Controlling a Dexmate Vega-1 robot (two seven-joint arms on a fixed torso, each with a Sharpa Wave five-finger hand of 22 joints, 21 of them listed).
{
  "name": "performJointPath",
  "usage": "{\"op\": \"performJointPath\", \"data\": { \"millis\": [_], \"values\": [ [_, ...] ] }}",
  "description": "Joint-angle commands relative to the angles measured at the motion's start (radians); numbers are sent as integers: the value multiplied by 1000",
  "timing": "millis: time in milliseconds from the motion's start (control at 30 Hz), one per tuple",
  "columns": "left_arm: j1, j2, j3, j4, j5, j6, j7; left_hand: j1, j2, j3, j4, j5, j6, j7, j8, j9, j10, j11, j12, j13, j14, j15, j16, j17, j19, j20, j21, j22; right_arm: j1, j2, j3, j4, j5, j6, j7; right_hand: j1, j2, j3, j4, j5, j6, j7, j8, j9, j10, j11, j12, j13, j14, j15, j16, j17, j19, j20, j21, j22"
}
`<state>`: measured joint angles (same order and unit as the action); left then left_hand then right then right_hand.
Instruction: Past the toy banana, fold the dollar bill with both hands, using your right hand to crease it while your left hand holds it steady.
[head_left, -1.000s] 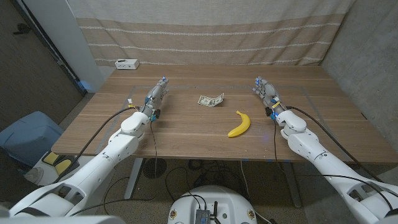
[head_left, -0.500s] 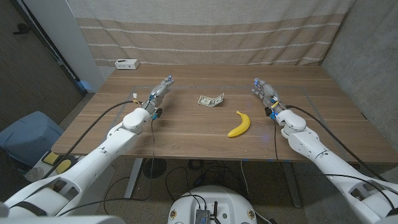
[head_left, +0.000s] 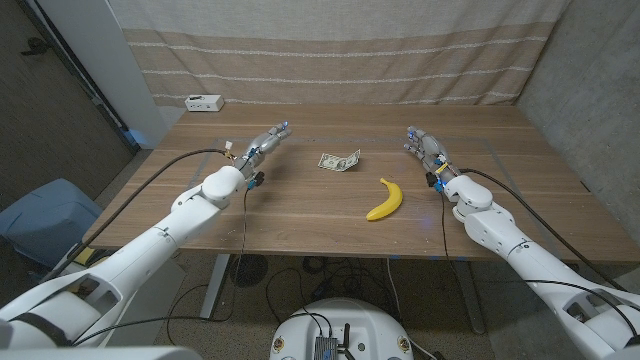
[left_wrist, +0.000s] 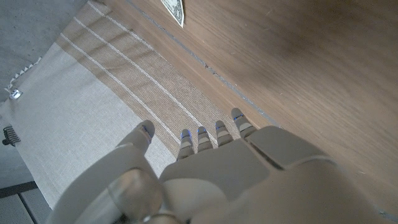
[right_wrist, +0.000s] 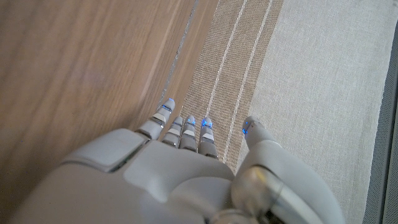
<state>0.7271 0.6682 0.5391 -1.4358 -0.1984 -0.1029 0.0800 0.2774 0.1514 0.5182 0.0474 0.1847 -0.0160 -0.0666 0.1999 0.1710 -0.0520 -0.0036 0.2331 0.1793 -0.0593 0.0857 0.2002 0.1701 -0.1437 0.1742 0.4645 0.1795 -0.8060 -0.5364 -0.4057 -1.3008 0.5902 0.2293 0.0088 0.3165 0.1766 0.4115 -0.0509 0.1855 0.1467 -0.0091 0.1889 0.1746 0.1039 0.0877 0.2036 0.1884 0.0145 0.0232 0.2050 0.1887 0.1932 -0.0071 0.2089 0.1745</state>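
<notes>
Nearest the robot: the toy banana (head_left: 385, 200) lies on the wooden tabletop (head_left: 300, 215), right of centre, curved, w/ nothing touching it.

Next out, the hands. Left hand (head_left: 263, 147) is over the tabletop on the left side, fingers stretched out & pointing toward the middle, holding nothing. Left wrist view shows its fingers (left_wrist: 205, 138) straight, slightly apart, thumb off to one side; it doesn't touch the wood. Right hand (head_left: 425, 148) sits on the right side, about level w/ the left, fingers extended, nothing in it. Right wrist view: fingers (right_wrist: 185, 129) run out side by side, thumb apart.

Between the two hands & just past the banana: the dollar bill (head_left: 339, 161), lying unfolded on the tabletop, well apart from both hands, closer to the left one's fingertips than to the right. A corner of the bill (left_wrist: 175, 9) also shows in the left wrist view, beyond the fingertips.

Further back, left corner of the tabletop: a small white box (head_left: 203, 102). Behind it all, a striped beige curtain (head_left: 340, 50).
</notes>
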Motion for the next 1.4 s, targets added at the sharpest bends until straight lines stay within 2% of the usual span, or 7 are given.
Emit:
{"op": "performJointPath", "data": {
  "millis": [33,100,133,200,267,333,1400],
  "values": [
    [-22,32,44,-62,149,53,41,93,30,81,-77,12,122,26,19,11,131,22,33,13,80,-8,6,3,60,13,1,8,-10,-5,2,-11,2,-9,-4,12,-2,7,-5,4,14,0,7,5,11,0,6,5,10,7,9,5,10,6,9,4],
    [-21,33,53,-72,205,53,83,180,48,175,-121,62,255,75,45,22,263,42,80,38,227,-38,45,17,125,-7,23,17,-14,-7,3,-12,2,-5,-5,12,-2,8,-5,4,15,0,7,5,12,2,6,5,10,10,9,5,10,6,9,5],
    [-21,32,52,-73,207,54,84,195,50,188,-121,75,277,83,48,24,297,38,98,48,268,-43,62,26,140,-15,30,19,-14,-7,3,-12,2,-5,-5,12,-2,8,-5,4,15,-1,7,5,13,1,6,5,10,9,9,6,10,7,9,5],
    [-24,38,59,-79,235,57,87,171,12,150,-108,70,260,68,26,26,289,31,112,66,286,-39,75,49,157,-26,40,23,-17,-8,4,-15,2,-5,-7,12,-2,8,-5,4,15,-1,7,5,12,1,6,5,10,10,9,6,10,8,8,5],
    [-43,51,70,-79,229,61,24,130,-7,95,-107,33,137,17,-20,20,130,35,40,65,173,-29,30,50,110,-8,24,26,-20,-9,6,-16,3,-3,-7,13,-2,8,-5,4,16,-1,7,5,13,0,6,5,10,10,10,6,11,8,8,5],
    [-47,52,73,-79,238,62,15,125,-15,82,-116,20,106,6,-22,18,76,20,12,57,105,-24,-1,39,80,-11,12,26,-21,-9,7,-16,4,-3,-8,13,-3,8,-5,3,17,-1,7,5,13,1,6,5,10,10,10,7,11,8,8,5],
    [-151,76,205,-167,568,209,-125,109,-8,70,-120,9,88,-15,-15,14,72,-21,-2,38,65,-29,-11,22,24,9,-13,24,-42,-16,16,-18,17,7,-1,16,-5,8,-6,2,27,-1,6,6,14,0,3,6,12,12,11,11,10,12,6,5]
  ]
}}
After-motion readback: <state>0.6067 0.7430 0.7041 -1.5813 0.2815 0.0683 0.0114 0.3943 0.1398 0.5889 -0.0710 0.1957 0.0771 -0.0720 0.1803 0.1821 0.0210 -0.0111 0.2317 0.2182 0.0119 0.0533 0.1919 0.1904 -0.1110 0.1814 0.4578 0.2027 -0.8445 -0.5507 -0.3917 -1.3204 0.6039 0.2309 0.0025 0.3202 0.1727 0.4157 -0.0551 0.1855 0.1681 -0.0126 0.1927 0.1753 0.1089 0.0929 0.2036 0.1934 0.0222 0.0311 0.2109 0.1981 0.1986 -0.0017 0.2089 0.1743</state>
